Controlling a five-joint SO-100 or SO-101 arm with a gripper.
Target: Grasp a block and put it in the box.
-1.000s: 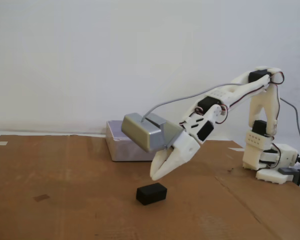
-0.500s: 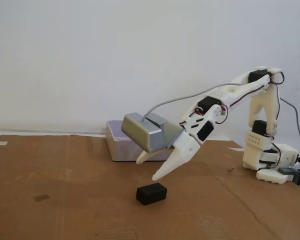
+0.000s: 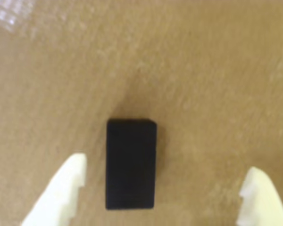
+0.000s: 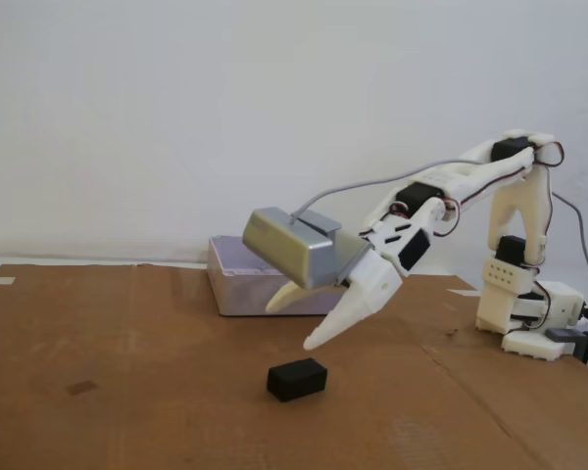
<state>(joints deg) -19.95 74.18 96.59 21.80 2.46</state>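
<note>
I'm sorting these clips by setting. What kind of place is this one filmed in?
Probably a home or hobby bench, not a factory: a small white 3D-printed-looking arm stands on a sheet of brown cardboard against a bare white wall, with only a black block and a lilac box.

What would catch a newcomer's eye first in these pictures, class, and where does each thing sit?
In the fixed view, the white arm reaches leftward over brown cardboard, its gripper open and hanging just above a small black block. Behind it, against the wall, sits the pale lilac box. In the wrist view the block lies between the two white fingertips, nearer the left one and untouched.
</note>
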